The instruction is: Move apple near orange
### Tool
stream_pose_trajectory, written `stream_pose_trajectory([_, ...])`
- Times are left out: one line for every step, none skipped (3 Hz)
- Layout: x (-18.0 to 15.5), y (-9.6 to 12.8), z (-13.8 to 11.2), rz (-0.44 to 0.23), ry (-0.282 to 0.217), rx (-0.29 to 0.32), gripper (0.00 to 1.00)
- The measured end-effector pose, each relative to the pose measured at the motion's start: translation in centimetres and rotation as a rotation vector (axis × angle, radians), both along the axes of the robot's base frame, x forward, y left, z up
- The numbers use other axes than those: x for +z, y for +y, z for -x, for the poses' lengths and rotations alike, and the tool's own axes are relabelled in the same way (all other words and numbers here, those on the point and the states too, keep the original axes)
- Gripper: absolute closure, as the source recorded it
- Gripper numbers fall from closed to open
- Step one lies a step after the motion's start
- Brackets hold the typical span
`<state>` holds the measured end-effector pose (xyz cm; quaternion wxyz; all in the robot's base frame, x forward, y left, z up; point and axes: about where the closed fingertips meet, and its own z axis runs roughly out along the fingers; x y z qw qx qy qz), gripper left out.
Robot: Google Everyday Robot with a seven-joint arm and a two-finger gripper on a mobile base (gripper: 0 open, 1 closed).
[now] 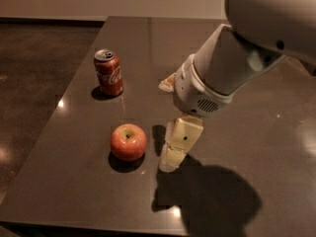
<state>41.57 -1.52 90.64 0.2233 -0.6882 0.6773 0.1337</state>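
Note:
The red apple [128, 141] with a yellow-green stem patch sits on the dark table [74, 181], front left of centre. My gripper [168, 127] hangs low over the table just right of the apple, a small gap away. It is open and empty: one cream finger [180, 141] reaches down beside the apple and the other [167, 83] peeks out behind the wrist. The orange is hidden behind my arm.
A red soda can [108, 72] stands upright at the back left of the apple. My bulky white arm [232, 63] covers the right middle of the table. The table's left edge and front edge are close to the apple.

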Motion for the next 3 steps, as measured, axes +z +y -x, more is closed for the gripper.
stream_pose_trajectory([-1.4,2.7,0.6,-0.033,0.017,0.037,0.0])
stream_pose_trajectory([-2.4,4.8,1.1,-0.049,0.013,0.06,0.0])
stream_pose_trajectory([-3.4,6.4,1.1,-0.054,0.0,0.072,0.0])
